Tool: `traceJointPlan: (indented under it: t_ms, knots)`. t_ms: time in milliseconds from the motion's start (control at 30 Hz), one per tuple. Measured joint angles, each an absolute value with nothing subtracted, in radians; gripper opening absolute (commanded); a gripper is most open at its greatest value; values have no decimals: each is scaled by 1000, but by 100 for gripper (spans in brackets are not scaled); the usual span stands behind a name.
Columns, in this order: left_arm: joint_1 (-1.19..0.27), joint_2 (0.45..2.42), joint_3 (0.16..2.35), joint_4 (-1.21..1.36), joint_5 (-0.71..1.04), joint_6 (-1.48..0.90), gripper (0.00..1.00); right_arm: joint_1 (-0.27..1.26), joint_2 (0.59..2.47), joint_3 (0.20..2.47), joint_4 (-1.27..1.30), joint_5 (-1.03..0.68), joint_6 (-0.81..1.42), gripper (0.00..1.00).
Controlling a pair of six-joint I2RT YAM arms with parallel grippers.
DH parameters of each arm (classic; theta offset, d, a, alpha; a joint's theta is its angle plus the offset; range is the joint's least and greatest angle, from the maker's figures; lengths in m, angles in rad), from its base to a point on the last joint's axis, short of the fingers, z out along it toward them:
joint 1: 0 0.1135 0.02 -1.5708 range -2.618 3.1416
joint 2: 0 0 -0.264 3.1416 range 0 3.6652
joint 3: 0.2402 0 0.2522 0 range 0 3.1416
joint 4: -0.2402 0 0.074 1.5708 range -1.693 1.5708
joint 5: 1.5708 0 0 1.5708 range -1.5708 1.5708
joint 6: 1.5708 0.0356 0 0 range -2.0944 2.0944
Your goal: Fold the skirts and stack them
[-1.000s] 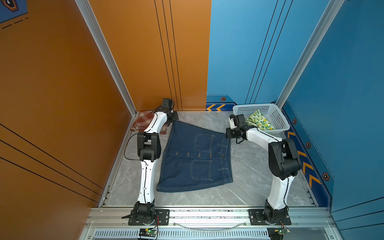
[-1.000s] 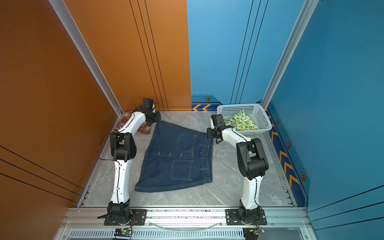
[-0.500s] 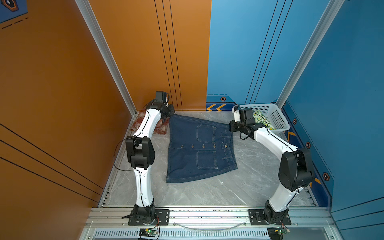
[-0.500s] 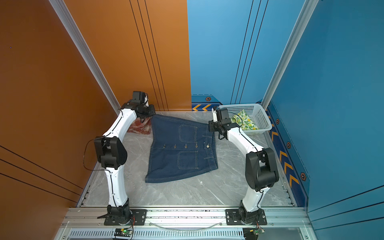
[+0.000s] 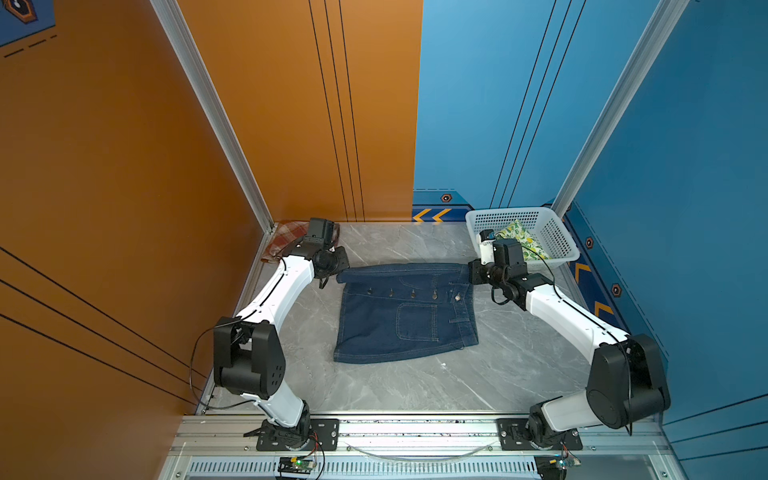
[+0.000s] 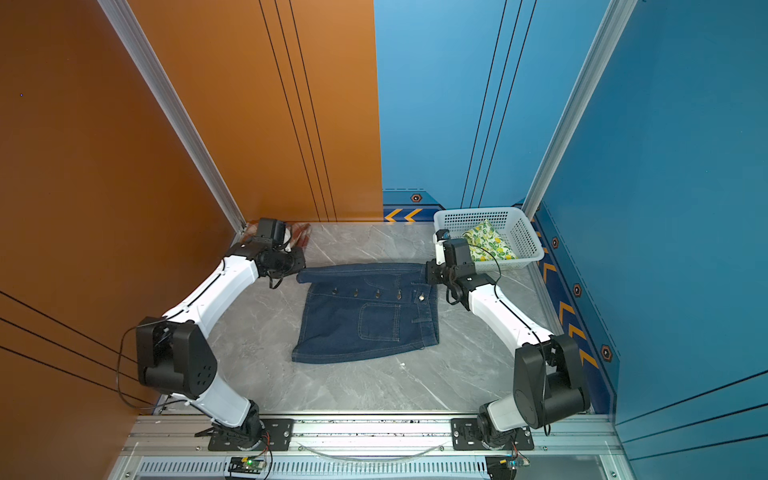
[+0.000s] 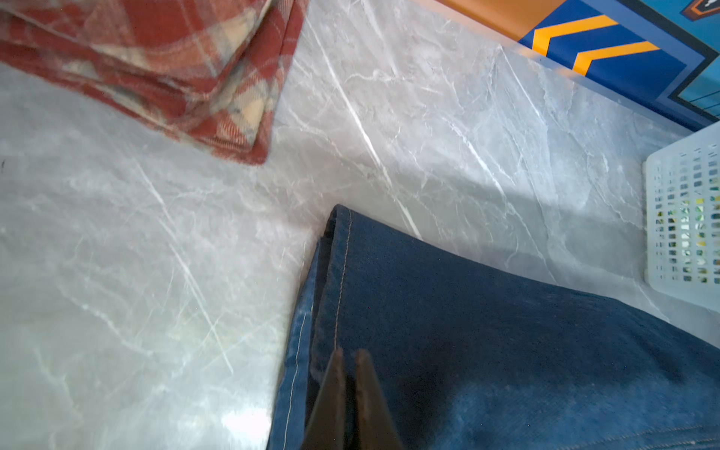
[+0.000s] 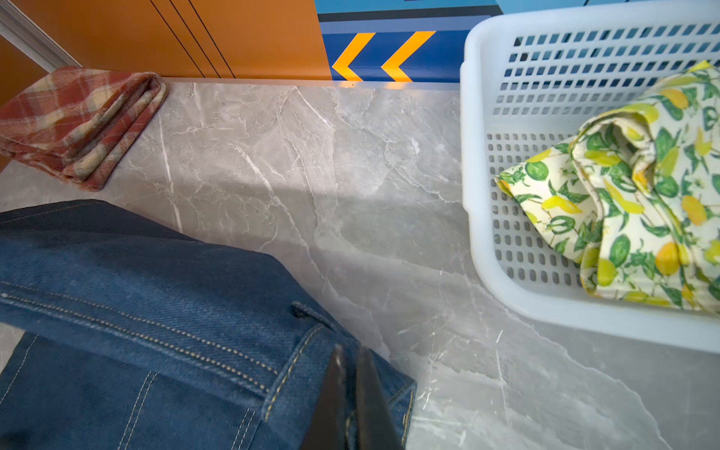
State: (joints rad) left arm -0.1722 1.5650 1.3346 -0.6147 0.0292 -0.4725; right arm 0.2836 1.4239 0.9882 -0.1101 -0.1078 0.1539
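Top views, layout: with 12 o'clock at the far wall, a dark blue denim skirt lies at the middle of the grey marble-patterned tabletop, waistband toward 3 o'clock and hem toward 9 o'clock.
Skirt edge: its 12 o'clock edge is raised and rolled over toward the row of metal buttons, while the rest lies flat.
Left gripper: pressed together, pinching the hem corner of that raised edge, at the skirt's 10 o'clock.
Right gripper: pressed together, pinching the waistband corner, at the skirt's 2 o'clock.
Why held so: both ends of one long edge are gripped, so the denim runs taut and straight between them; this looks like a lengthwise fold being carried toward 6 o'clock.
Plaid: a red-and-cream plaid skirt sits folded in the table's 10 o'clock corner, apart from the denim; probably the base of the stack.
Lemon print: a white skirt printed with yellow lemons and green leaves lies crumpled in the white perforated plastic basket at 1 o'clock, not yet folded.
In the way: the tabletop toward 6 o'clock is bare, so the fold seems unobstructed. The left wrist hangs over the plaid and the right wrist is just beside the basket wall, so either arm could nudge its neighbour.
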Motion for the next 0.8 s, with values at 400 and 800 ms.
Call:
traceJointPlan:
  t_ms: [400,800]
  knots:
    - [-310,1208,902,-585,-51,-602,0,391,1084,652,-28,9,189,4]
    - [-414,1109,572,-530,-113,-781,26,531,835,497,-232,192,439,58]
